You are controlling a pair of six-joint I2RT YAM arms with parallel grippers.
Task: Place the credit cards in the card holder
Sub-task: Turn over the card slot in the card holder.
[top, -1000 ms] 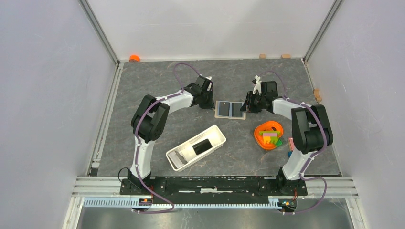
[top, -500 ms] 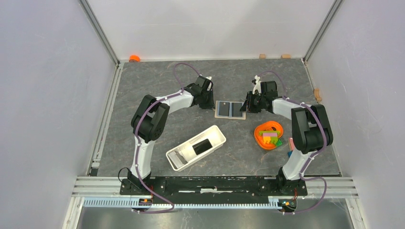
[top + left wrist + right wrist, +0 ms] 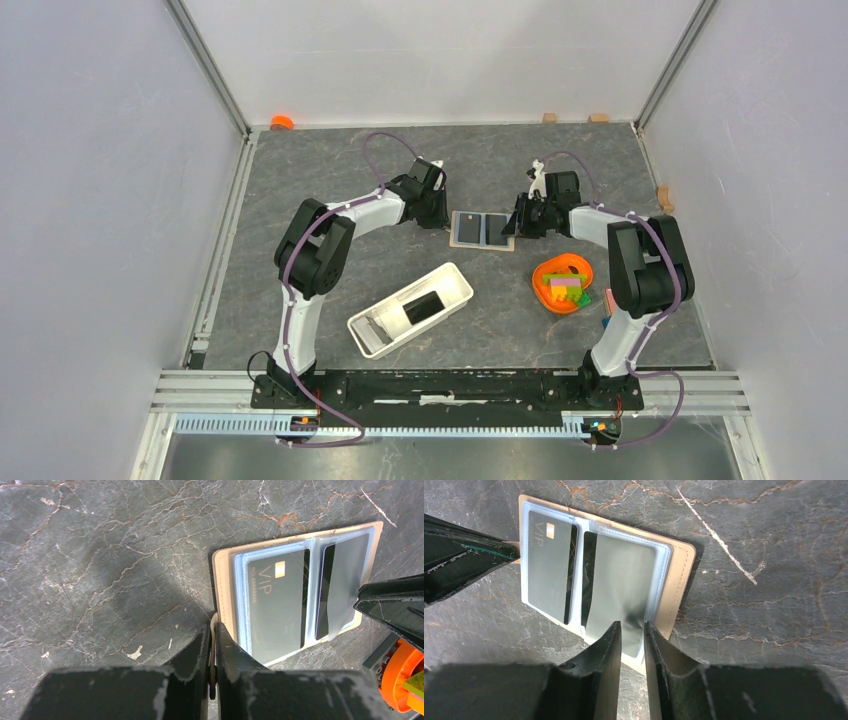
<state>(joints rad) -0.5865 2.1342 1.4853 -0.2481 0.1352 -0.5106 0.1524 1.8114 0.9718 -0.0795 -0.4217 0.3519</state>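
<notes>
The card holder (image 3: 481,229) is an open beige wallet with clear sleeves, flat on the table. A black VIP card (image 3: 277,605) sits in its left sleeve, also seen in the right wrist view (image 3: 549,565). A second dark card (image 3: 619,580) lies in the right sleeve, whose clear flap is lifted (image 3: 345,580). My left gripper (image 3: 213,625) is shut on the holder's beige left edge (image 3: 225,595). My right gripper (image 3: 631,626) hovers at the right sleeve's near edge, jaws a little apart, with nothing between them. The grippers flank the holder in the top view, left (image 3: 443,218) and right (image 3: 517,225).
A long white tray (image 3: 375,340) lies diagonally near the front, with a flat black rectangle (image 3: 424,307) inside. An orange bowl (image 3: 562,283) of coloured blocks stands right of the tray, near the right arm. Small wooden blocks lie along the back edge (image 3: 548,117).
The right arm has shifted very slightly towards the holder. The left gripper and the holder have not moved.
</notes>
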